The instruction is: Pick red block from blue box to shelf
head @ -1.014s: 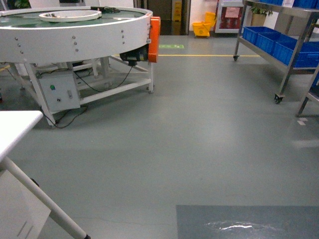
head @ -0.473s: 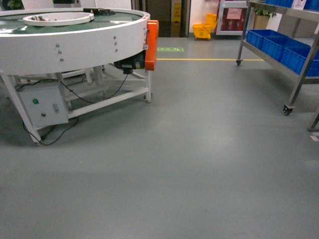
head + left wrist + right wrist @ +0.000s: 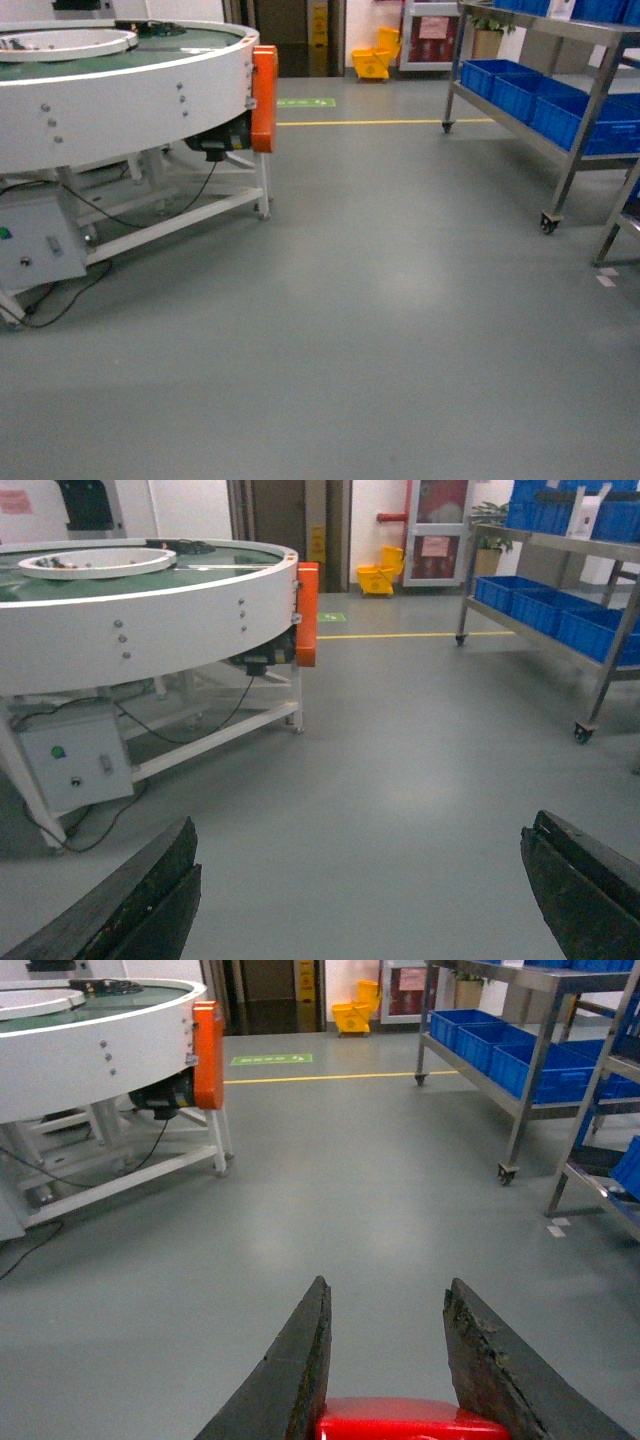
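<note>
The red block [image 3: 410, 1418] sits between the dark fingers of my right gripper [image 3: 385, 1295], which is shut on it at the bottom of the right wrist view. My left gripper [image 3: 360, 830] is open, with only grey floor between its two fingers [image 3: 160, 880]. The shelf [image 3: 560, 90] is a steel rack on castors at the right, also in the left wrist view as the shelf [image 3: 590, 590] and in the right wrist view as the shelf [image 3: 530, 1040]. The blue box is out of view. Neither gripper shows in the head view.
A large white round conveyor table [image 3: 120, 90] with an orange guard [image 3: 264, 98] stands at left on a white frame, cables trailing on the floor. Dark blue crates [image 3: 520, 90] fill the shelf's lower tier. A yellow mop bucket [image 3: 372, 62] is far back.
The head view has shifted: the round table slid left, the near white tabletop dropped out of sight, and the shelf at right now shows more fully.
</note>
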Robot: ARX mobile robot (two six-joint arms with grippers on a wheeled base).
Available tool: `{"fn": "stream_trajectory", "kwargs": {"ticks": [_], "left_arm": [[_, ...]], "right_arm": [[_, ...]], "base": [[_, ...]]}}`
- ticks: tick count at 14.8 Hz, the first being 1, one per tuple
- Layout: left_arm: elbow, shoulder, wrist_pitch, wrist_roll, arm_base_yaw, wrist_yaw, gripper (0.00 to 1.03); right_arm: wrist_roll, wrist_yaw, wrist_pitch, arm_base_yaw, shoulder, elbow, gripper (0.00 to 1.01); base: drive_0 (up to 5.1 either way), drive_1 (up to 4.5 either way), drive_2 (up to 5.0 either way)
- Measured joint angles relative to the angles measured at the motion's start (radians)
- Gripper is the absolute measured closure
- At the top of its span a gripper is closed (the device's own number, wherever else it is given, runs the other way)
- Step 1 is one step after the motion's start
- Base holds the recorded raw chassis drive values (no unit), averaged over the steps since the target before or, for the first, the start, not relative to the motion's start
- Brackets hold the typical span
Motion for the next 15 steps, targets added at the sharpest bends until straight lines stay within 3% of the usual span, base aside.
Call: {"fn": "stream_trajectory", "kwargs": {"ticks": [15], "left_arm": [[0.000,0.000,-0.004,0.000,0.000,-0.001,0.05]], "right_arm": [[0.000,0.000,0.001,0.000,0.000,0.001,0.73]], "base": [[-1.7,2.46,-5.8]]}}
